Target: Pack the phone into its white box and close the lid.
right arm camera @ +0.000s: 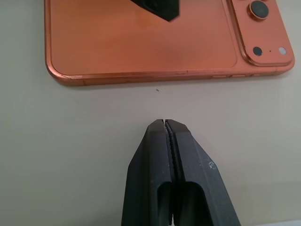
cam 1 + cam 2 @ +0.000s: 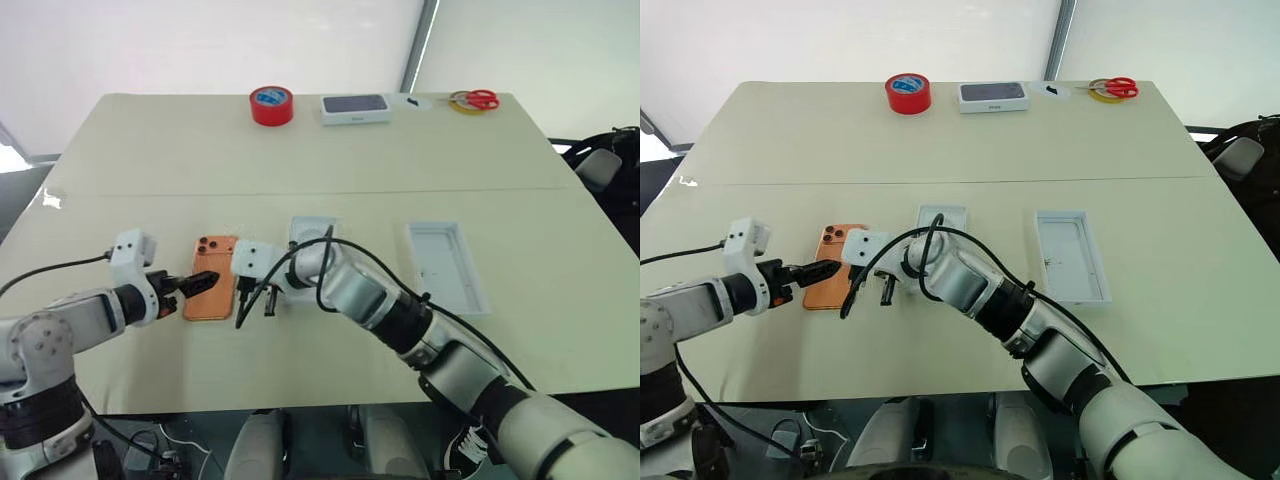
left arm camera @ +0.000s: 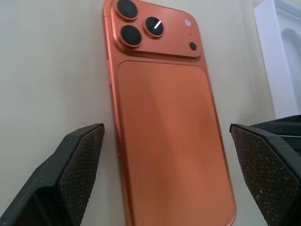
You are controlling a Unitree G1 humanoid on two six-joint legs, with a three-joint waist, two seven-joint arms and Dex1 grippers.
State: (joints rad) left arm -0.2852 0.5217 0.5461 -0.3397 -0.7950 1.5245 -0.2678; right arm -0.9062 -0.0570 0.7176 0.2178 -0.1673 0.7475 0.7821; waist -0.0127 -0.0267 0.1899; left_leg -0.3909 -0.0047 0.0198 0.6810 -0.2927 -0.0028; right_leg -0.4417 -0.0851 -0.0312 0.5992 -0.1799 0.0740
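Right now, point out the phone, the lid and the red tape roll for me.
phone (image 2: pixel 210 278): left eye view, middle of its orange back.
lid (image 2: pixel 1071 252): right eye view, its pale inside floor.
red tape roll (image 2: pixel 271 106): left eye view, its red outer side.

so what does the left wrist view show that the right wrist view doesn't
Left wrist view: the left end effector open, its fingers straddling the phone, and an edge of the white moulded insert beside it.

Right wrist view: the right end effector shut, off the phone's long edge, over the bare table.

Both: the orange phone lying back up on the table, camera lenses at one corner.
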